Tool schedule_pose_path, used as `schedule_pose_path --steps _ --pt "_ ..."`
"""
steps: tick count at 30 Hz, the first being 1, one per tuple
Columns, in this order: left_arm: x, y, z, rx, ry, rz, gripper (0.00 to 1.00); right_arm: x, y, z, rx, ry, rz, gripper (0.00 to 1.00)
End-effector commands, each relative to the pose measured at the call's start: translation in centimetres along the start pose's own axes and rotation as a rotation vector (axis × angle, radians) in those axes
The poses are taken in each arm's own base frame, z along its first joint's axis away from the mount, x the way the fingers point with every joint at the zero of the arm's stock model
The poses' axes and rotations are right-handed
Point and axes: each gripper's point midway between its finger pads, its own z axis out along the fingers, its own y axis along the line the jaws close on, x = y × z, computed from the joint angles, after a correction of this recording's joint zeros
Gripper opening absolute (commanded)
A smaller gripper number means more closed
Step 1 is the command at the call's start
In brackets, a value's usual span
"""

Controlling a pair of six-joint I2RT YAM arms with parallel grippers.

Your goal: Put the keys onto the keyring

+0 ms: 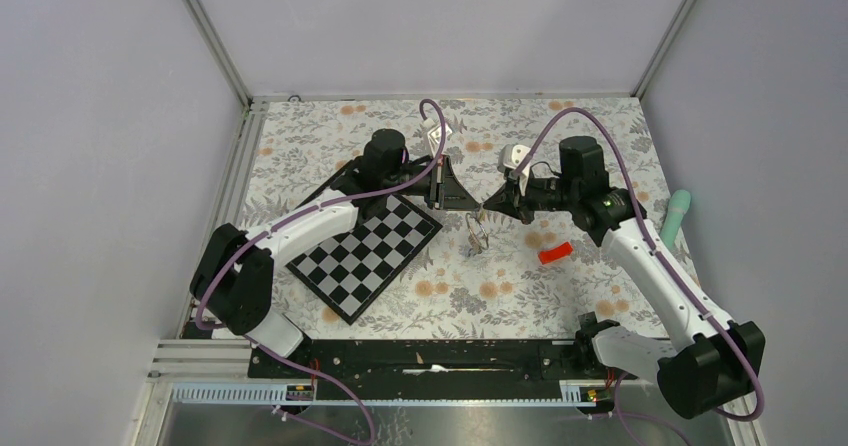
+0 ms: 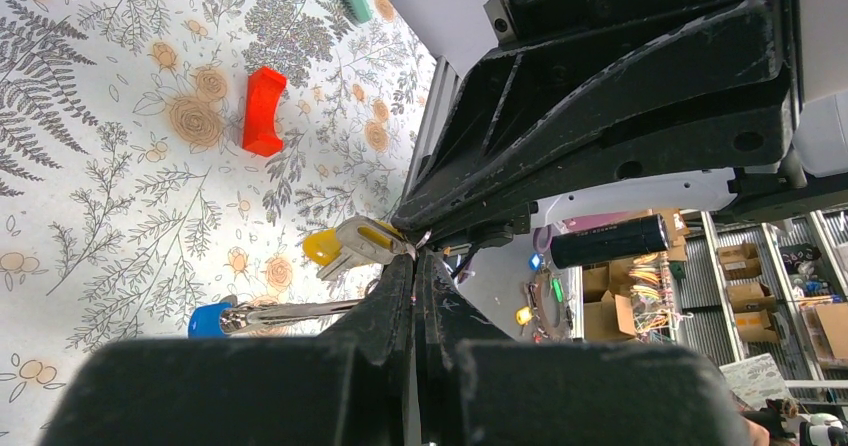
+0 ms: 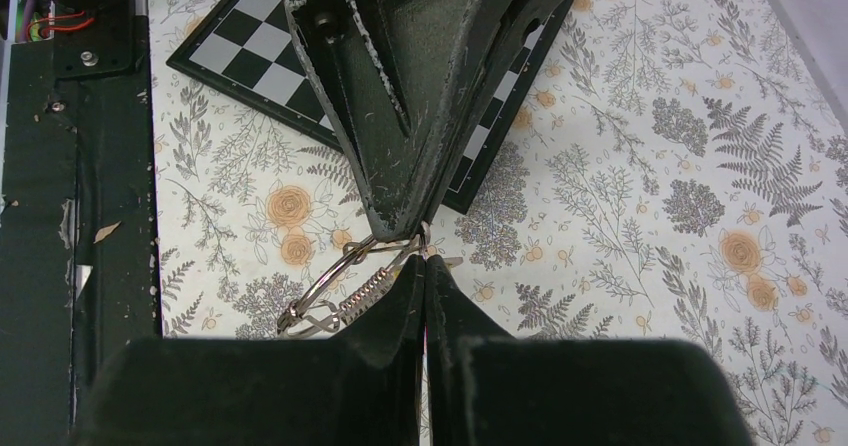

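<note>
Count: two keys, one keyring, two claws (both mine), one chessboard, one red block, one mint-green piece. The blue-capped key (image 2: 207,319) is beside the keyring, which shows edge-on as a slim, bright silver strip lying near level, the key's round plastic cap pointing away from my fingertips. The yellow-headed key (image 2: 322,246) sits just above it, tilted, with a glossy gold-yellow head and pale metal behind. The keyring (image 3: 330,286) is a thin round silver wire loop, smooth, with doubled turns; something small and coil-like crosses it in the right wrist view (too fine to identify). My left claw (image 1: 468,204) and right claw (image 1: 490,204) meet tip to tip over the middle of the counter (image 1: 600,126). Both are pinched fully closed, and the ring's wire runs into each pinch. The ring and keys hang as one cluster just below that meeting point, between the chessboard (image 1: 365,251) and the red block (image 1: 555,253). I cannot tell whether either key is actually threaded onto the ring. The claw fingers are matte black, wedge-shaped, and scuffed with pale scratches. The counter has a cloth-like surface printed with grey ferns and orange blossoms. The chessboard is flat, black and white, with a black border, and is set at an angle. The red block is short, glossy and slightly curved. The mint-green piece (image 1: 677,216) is elongated with a rounded end, lying at the counter's right edge, well apart from the rest.
</note>
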Motion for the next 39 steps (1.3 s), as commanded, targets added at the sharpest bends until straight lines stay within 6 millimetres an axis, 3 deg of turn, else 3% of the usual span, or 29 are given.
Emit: schedule_pose_path --steps 1,8,12,22,31,39 --pt "-0.4 -1.9 -0.1 0.049 -0.006 0.071 0.0 -2.7 -1.4 -1.0 0.064 -0.059 -0.104 0.0" --pt "-0.6 -2.0 -0.2 0.049 -0.012 0.076 0.0 -1.8 -1.7 -0.9 0.079 -0.036 -0.107 0.04" --pt "-0.8 -2.0 -0.4 0.048 -0.016 0.078 0.0 -0.7 -1.9 -0.9 0.106 -0.016 -0.112 0.26" --pt "-1.4 -2.3 -1.2 0.051 -0.034 0.112 0.0 -0.9 -1.1 -0.8 0.057 -0.054 -0.059 0.59" --pt "-1.2 -3.6 -2.0 0.114 -0.034 0.165 0.0 -0.2 0.2 -0.7 -0.044 -0.101 0.003 0.67" --pt "-1.2 -4.1 -2.3 0.135 -0.041 0.172 0.0 0.5 2.5 0.4 -0.214 -0.176 0.085 0.75"
